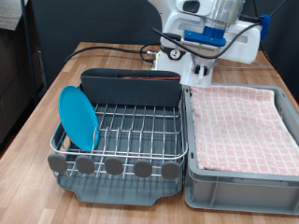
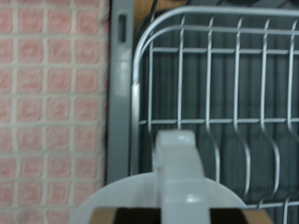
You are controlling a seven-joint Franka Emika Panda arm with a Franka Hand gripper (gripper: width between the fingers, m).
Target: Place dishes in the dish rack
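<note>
With the blue plate (image 1: 78, 118) already upright in the dish rack (image 1: 140, 131), the end effector (image 1: 220, 21), high beyond the rack, carries the white mug (image 2: 177, 187); lower it squarely between wires.

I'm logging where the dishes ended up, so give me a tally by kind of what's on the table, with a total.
Blue plates: 1, standing on edge in the dish rack at the exterior view's left
White mugs: 1, at the gripper
Dish racks: 1
Grey bins lined with pink checkered cloth: 1
Total: 4
</note>
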